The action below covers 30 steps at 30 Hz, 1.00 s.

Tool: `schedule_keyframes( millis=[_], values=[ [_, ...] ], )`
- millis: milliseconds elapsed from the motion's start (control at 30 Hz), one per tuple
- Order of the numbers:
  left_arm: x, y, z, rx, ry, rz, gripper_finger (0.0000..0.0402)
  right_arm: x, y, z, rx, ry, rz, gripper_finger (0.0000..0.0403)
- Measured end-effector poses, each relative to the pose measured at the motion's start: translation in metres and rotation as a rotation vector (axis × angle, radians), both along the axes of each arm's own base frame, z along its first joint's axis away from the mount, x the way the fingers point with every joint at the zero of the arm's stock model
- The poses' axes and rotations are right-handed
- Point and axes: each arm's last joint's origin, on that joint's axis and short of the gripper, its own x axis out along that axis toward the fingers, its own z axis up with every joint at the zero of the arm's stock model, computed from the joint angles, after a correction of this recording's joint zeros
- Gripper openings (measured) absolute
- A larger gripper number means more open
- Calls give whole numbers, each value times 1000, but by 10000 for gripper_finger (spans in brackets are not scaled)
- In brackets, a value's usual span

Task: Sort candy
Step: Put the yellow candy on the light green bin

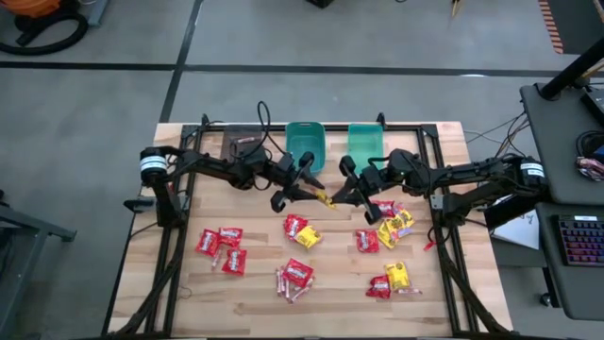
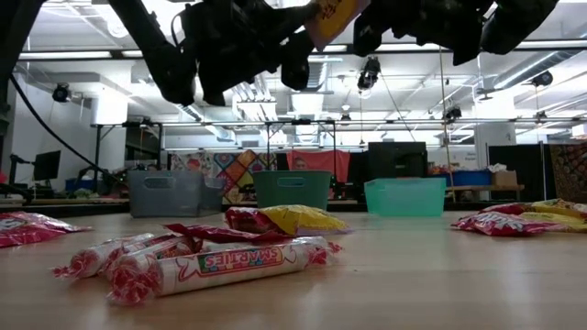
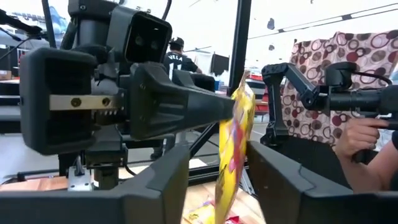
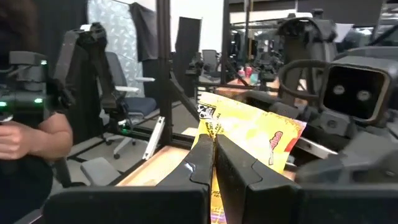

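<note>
Here, mid-table and up off the wood, my right gripper is clamped on a yellow packet: glossy, flat, with red and pink print and a dark mark at one corner. My left gripper faces it with fingers apart on either side of the packet's edge, not yet pinching. More candy, red and yellow, lies scattered on the table below.

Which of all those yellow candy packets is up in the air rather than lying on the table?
The yellow packet between the two grippers, pinched by the right gripper; the other yellow packets lie on the table.
</note>
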Motion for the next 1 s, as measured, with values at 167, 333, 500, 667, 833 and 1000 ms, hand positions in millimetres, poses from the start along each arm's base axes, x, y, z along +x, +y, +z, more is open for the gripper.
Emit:
schedule_keyframes(
  millis=[167,333,500,667,833,1000],
  values=[
    [-2,0,-3,-3,12,2,42,0,0,0,1,3,-4,9],
    [-3,3,-4,-22,28,0,9,1,-2,-1,55,33,-77,9],
    [-4,6,-4,-32,35,7,2,2,-4,-4,79,61,-142,14],
    [-8,13,-1,-38,43,-18,1,2,-4,-4,107,76,-149,48],
    [-20,22,1,-42,50,-11,1,2,-5,-5,132,92,-151,98],
    [-39,31,-3,-58,77,34,0,2,-6,-6,158,110,-209,137]
  ],
)
